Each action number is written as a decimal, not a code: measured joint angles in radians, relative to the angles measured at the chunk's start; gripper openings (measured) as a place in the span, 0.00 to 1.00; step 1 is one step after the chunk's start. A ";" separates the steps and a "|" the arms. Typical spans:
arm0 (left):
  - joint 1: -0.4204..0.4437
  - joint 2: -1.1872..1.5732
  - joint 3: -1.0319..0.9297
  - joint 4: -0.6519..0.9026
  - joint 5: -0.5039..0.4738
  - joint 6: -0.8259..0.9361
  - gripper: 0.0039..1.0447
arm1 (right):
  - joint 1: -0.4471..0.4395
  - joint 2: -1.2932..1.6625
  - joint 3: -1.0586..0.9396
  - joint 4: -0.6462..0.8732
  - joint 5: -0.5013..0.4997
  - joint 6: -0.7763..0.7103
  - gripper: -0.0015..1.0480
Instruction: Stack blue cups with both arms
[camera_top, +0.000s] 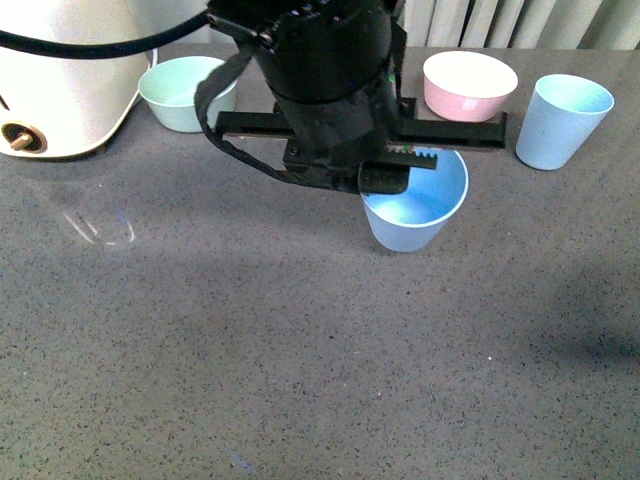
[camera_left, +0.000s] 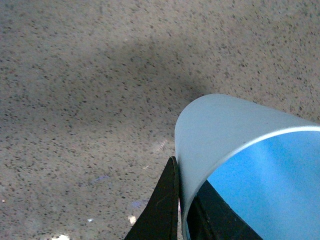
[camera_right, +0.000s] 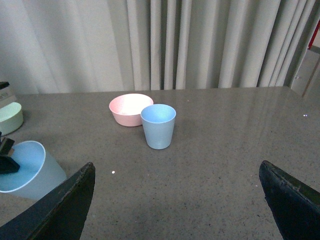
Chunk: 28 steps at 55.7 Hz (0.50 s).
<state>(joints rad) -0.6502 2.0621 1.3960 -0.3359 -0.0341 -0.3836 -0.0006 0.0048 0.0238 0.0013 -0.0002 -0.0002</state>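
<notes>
Grey speckled stone makes up the worktop (camera_top: 300, 400), matte and flat, and everything rests on it. A glossy white rounded appliance (camera_top: 60, 90) sits at the far left edge. The bulky black left arm (camera_top: 320, 60) reaches down over the middle. Its left pincer (camera_top: 385, 175) pinches the rim of the near blue cup (camera_top: 415, 215), a smooth, tapered plastic tumbler at mid-worktop. The left wrist view shows the grip itself, with one black finger (camera_left: 162, 205) outside the wall and the other inside.

The far blue cup (camera_top: 560, 125) stands upright at the far right, just beside the rounded pink bowl (camera_top: 468, 85). The squat mint bowl (camera_top: 185, 92) sits far left, by the appliance.

The right wrist view shows a pale pleated curtain (camera_right: 175, 45) behind the worktop. It also shows the right pincer (camera_right: 176, 170) spread wide and holding nothing, well apart from both cups.
</notes>
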 joint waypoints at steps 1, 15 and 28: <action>-0.003 0.001 0.000 0.000 -0.001 0.000 0.02 | 0.000 0.000 0.000 0.000 0.000 0.000 0.91; -0.037 0.045 0.001 -0.005 -0.013 -0.004 0.02 | 0.000 0.000 0.000 0.000 0.000 0.000 0.91; -0.040 0.066 0.021 -0.004 -0.018 -0.008 0.02 | 0.000 0.000 0.000 0.000 0.000 0.000 0.91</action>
<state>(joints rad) -0.6903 2.1277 1.4170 -0.3397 -0.0521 -0.3916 -0.0006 0.0048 0.0238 0.0013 -0.0006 -0.0002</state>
